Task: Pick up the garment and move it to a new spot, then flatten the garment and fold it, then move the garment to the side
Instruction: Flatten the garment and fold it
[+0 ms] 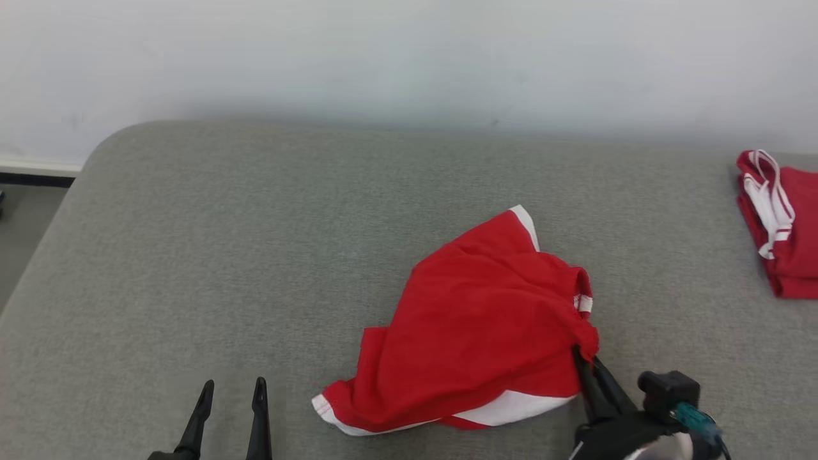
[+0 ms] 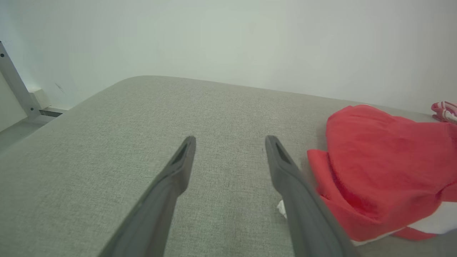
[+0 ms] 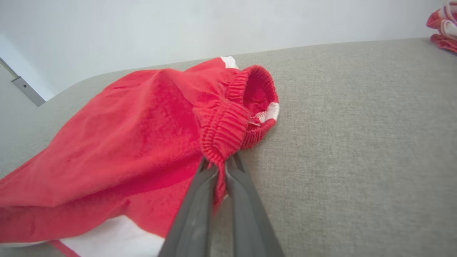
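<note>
a: where did the shorts lie?
b: crumpled on the grey cushion, towards its front, well apart from the folded red pile at the right.
a: and the grippers?
b: the right gripper was clenched on the elastic waistband. the left gripper stood spread and empty, near the hem. i'd have lifted slowly, so that 1 pinch kept its hold.

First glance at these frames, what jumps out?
A crumpled red garment with white trim lies mid-front on the grey surface, the right gripper with jaws shut on its elastic waistband. The left gripper stands, jaws open, at lower left; a folded red pile sits at the far right edge.
</note>
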